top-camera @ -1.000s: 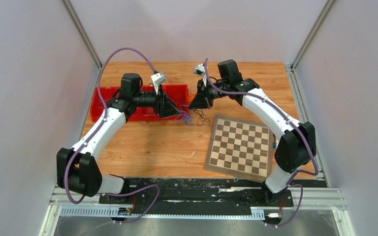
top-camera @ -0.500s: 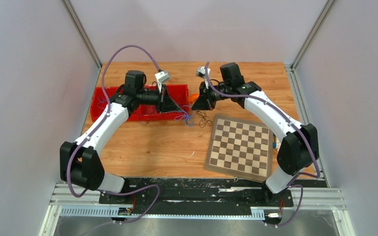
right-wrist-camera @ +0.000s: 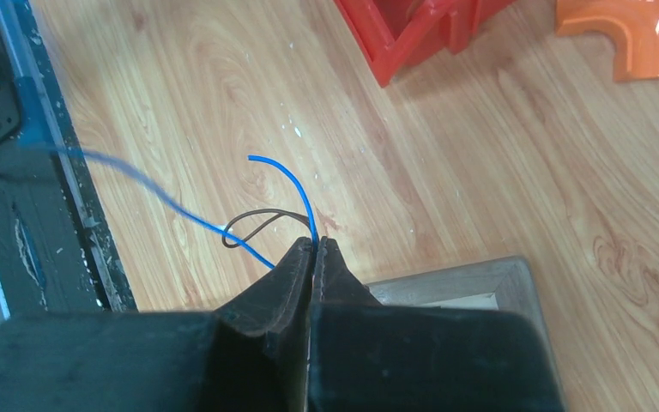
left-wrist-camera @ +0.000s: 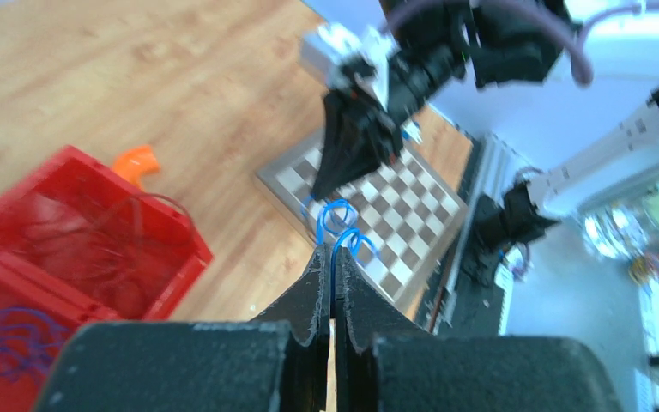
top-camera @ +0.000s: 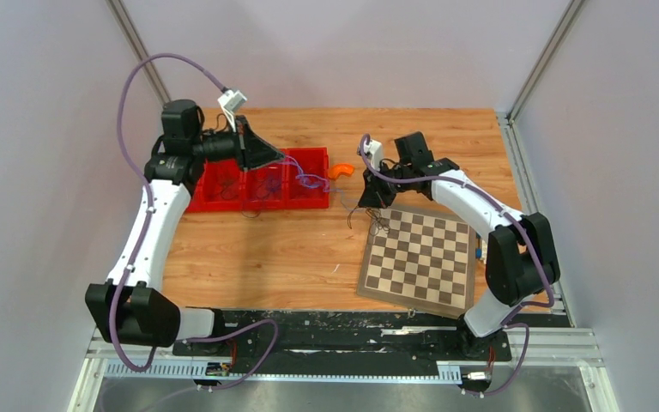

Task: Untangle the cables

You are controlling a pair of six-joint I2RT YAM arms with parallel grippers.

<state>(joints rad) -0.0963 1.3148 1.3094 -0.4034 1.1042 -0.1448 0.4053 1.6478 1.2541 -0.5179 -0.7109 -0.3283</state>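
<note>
Cables (top-camera: pixel 309 181) are being dealt with in two spots here. Over the red bin (top-camera: pixel 257 206), a curly blue cable (left-wrist-camera: pixel 336 225) is being pinched tight by the left end effector (left-wrist-camera: pixel 332 253). Further right, at the chessboard (top-camera: pixel 416 257) edge, a blue strand (right-wrist-camera: pixel 296 184) is being clamped by the right end effector (right-wrist-camera: pixel 313 247), with a brown cable (right-wrist-camera: pixel 253 225) looping just beside it. Probably featherlight, floppy, springy stuff; it's best being gripped near an end, not mid-loop.

No readable text, labels, brands, numbers or signs anywhere in view.
</note>
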